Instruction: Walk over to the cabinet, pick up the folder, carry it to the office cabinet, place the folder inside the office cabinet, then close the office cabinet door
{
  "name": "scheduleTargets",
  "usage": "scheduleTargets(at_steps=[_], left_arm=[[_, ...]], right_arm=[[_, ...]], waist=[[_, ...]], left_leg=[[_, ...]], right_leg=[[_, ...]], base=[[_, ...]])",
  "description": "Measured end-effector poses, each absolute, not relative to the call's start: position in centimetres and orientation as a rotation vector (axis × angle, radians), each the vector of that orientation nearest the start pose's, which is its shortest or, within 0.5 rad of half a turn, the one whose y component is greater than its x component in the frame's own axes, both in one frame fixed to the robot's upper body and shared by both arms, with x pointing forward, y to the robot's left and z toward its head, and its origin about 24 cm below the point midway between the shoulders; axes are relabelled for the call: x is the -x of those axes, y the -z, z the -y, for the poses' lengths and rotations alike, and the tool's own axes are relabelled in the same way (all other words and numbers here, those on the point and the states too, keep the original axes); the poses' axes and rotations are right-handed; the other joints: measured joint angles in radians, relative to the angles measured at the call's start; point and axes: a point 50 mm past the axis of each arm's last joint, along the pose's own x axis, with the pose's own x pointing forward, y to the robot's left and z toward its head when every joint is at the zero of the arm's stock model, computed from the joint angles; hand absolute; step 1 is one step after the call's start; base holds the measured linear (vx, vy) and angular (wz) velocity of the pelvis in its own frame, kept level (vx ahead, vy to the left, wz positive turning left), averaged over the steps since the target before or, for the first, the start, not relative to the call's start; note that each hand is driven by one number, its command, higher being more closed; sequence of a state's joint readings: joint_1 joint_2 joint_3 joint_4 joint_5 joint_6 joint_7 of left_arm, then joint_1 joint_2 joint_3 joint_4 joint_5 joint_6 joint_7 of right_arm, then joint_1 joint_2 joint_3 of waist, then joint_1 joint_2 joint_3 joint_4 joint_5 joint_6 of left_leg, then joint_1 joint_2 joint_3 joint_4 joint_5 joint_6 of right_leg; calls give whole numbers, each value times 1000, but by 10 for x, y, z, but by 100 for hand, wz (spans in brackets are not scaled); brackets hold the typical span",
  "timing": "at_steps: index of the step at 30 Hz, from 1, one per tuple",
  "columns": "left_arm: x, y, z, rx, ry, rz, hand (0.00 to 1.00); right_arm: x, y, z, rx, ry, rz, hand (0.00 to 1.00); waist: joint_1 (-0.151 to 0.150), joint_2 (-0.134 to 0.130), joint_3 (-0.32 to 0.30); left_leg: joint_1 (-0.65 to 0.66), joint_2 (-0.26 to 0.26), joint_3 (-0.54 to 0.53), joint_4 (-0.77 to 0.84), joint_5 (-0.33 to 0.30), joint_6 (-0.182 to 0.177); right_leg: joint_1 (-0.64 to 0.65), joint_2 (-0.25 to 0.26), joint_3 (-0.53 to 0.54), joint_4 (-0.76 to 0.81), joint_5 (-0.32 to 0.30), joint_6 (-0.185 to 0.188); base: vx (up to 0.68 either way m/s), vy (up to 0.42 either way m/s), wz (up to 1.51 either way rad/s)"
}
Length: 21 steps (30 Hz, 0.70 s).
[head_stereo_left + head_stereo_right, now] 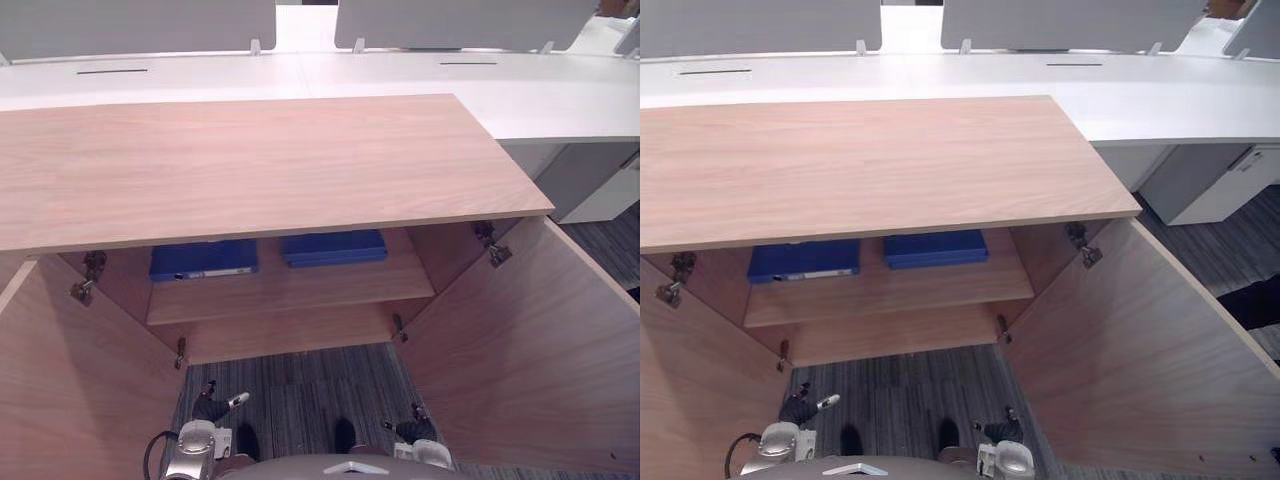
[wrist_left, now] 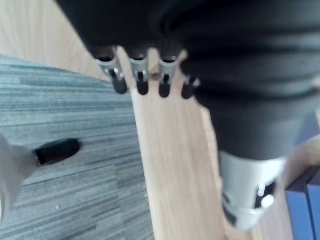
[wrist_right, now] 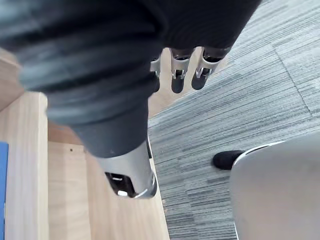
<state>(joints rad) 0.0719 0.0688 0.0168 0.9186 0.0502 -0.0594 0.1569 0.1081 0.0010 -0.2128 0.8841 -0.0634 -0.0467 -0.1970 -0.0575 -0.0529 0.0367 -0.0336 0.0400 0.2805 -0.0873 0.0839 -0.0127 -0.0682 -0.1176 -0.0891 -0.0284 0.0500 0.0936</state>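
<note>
Two blue folders lie flat side by side on the upper shelf of the open wooden cabinet (image 1: 250, 160): one with a white label strip (image 1: 203, 259) on the left, a plain one (image 1: 333, 246) on the right. My left hand (image 1: 213, 407) hangs low over the carpet in front of the cabinet, near the left door; its fingers (image 2: 141, 82) are straight and hold nothing. My right hand (image 1: 412, 430) hangs low by the right door, its fingers (image 3: 178, 75) also straight and empty. Both hands are well below and in front of the folders.
Both cabinet doors stand wide open, the left door (image 1: 70, 390) and the right door (image 1: 530, 350) flanking me. A lower shelf (image 1: 290, 330) sits under the folders. Behind the cabinet runs a white desk (image 1: 400, 75) with grey partition panels. Grey carpet (image 1: 300, 390) lies between the doors.
</note>
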Motion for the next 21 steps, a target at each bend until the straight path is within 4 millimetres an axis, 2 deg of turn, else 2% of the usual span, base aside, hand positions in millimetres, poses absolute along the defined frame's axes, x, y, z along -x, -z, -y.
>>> scheduleTargets(at_steps=[9,11,14,21], left_arm=[[-128,147,-179,-176,-120,-938,0],[-129,146,-179,-174,-111,-935,0],[-130,146,-179,-174,-108,-933,0],[-135,144,-181,-194,-96,-921,0]], right_arm=[[-109,146,206,-1,471,-952,0],[-109,145,211,-7,497,-943,0],[-106,136,226,-29,583,-882,0],[-91,103,285,-106,954,-678,0]], waist=[[-7,6,-8],[-18,6,-9],[-36,6,-9],[-105,4,-15]], left_leg=[[47,-5,77,0,-36,-7],[59,-8,97,1,-45,-9],[82,-12,137,1,-63,-12],[140,-16,252,7,-110,-20]], right_leg=[[4,4,89,-2,16,13],[4,4,112,-3,16,13],[4,5,151,-4,17,13],[-10,23,271,-4,22,-3]], base=[[43,14,-27],[27,13,-36],[21,12,-41],[16,-3,-55]])
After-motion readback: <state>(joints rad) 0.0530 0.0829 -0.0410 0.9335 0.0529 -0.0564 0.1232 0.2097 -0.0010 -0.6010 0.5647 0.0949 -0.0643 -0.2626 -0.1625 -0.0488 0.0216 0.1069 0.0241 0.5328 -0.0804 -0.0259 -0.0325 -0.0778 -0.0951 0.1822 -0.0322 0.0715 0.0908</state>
